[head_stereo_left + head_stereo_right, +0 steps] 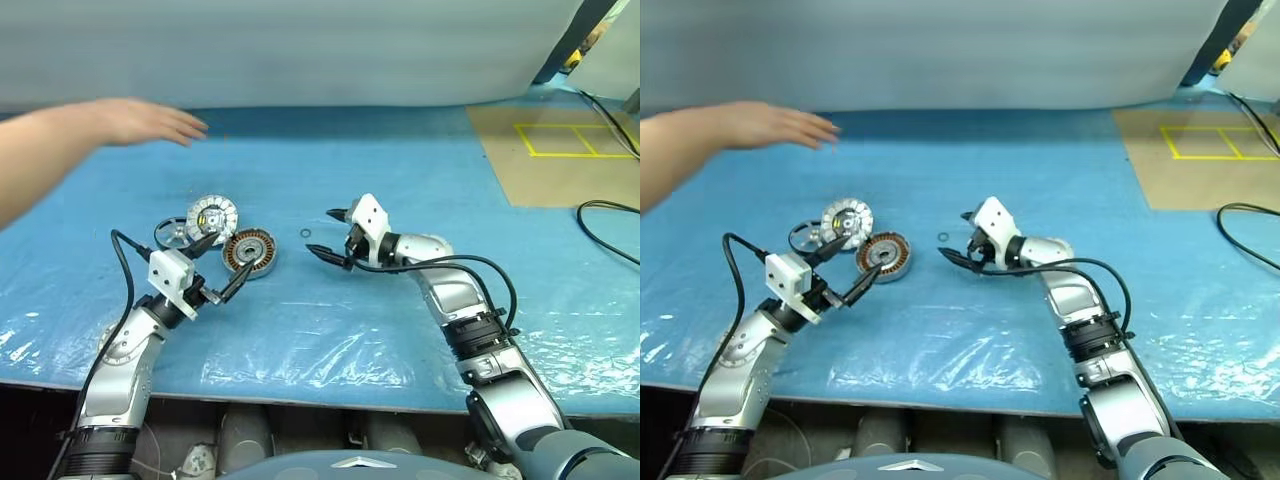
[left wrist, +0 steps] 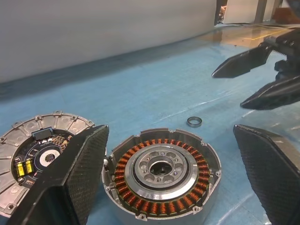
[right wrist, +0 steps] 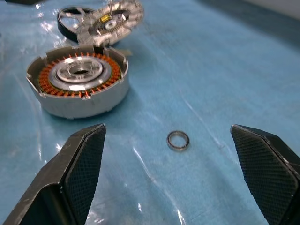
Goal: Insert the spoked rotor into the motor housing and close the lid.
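Observation:
The motor housing (image 1: 248, 250), with its coppery winding ring facing up, lies on the blue sheet. Just behind it the silvery segmented lid (image 1: 211, 215) rests tilted, leaning on the black-rimmed spoked rotor (image 1: 172, 233) to its left. My left gripper (image 1: 233, 254) is open, held above the sheet, its fingers (image 2: 70, 183) straddling the near side of the housing without touching it. My right gripper (image 1: 320, 231) is open to the right of the housing, pointing at it. A small metal ring (image 3: 178, 140) lies on the sheet just beyond its fingertips.
A person's hand (image 1: 140, 120) reaches in over the table's far left. At the far right lies a brown board with yellow tape lines (image 1: 560, 150), and a black cable (image 1: 603, 218) lies beside it. The table's front edge (image 1: 320, 395) runs just below my arms.

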Available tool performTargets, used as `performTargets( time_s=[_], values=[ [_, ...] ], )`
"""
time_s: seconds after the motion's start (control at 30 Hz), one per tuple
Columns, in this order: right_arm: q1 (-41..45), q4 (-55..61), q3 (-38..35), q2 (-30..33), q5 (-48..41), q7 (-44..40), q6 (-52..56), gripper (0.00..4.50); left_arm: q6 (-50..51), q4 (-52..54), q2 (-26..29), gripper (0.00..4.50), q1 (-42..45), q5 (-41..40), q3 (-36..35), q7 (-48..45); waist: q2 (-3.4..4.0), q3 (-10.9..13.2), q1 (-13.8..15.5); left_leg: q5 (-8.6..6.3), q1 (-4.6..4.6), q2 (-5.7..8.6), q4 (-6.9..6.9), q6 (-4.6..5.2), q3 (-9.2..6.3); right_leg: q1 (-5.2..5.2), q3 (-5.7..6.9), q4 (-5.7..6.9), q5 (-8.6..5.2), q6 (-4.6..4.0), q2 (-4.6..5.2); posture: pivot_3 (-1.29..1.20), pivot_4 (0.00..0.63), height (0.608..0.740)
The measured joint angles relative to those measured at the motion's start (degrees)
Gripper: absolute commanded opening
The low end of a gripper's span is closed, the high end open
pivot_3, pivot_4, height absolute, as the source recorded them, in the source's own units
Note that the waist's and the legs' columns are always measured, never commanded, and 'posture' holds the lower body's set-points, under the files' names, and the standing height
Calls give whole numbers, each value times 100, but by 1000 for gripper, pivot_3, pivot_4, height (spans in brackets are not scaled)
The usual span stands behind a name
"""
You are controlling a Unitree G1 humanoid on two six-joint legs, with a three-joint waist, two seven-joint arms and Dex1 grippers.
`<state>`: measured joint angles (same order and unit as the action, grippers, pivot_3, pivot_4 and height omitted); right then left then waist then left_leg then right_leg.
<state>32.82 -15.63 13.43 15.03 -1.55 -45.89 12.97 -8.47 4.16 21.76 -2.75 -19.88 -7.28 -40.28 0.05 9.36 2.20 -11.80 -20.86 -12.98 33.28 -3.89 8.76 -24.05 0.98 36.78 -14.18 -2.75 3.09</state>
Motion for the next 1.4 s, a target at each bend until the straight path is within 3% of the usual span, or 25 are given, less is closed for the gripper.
performTargets(
  time_s=[0.47, 1.0, 1.37, 1.4],
  values=[
    [1477, -3057, 300, -718, 615, 520, -934, 4462, -9, 627, -93, 4500, -715, 48, -39, 470, 0, 0, 12, 0, -2, 1, 0, 1, 1, 0, 3, -1, -13, -23, 6, 0, 150, 740],
    [1412, -3180, 114, -659, 562, 229, -1015, 4462, 37, 741, -47, 4500, -670, 46, -82, 518, 0, -1, 23, 2, 6, -1, 3, 6, 3, 6, 3, 1, -14, -24, 6, 0, 150, 740],
    [1497, -3401, -33, -708, 554, 248, -869, 822, 36, 717, 18, 4500, -833, 39, -187, 458, 0, -1, 21, -1, 63, -3, -1, 8, 7, 59, 2, -2, -16, -27, 7, 0, 150, 740],
    [1511, -3430, -30, -709, 567, 249, -879, 647, 37, 730, 19, 4500, -853, 38, -201, 461, 0, -1, 22, -2, 74, -3, -5, 9, 8, 69, 2, -5, -17, -27, 7, 0, 150, 740]
  ],
)
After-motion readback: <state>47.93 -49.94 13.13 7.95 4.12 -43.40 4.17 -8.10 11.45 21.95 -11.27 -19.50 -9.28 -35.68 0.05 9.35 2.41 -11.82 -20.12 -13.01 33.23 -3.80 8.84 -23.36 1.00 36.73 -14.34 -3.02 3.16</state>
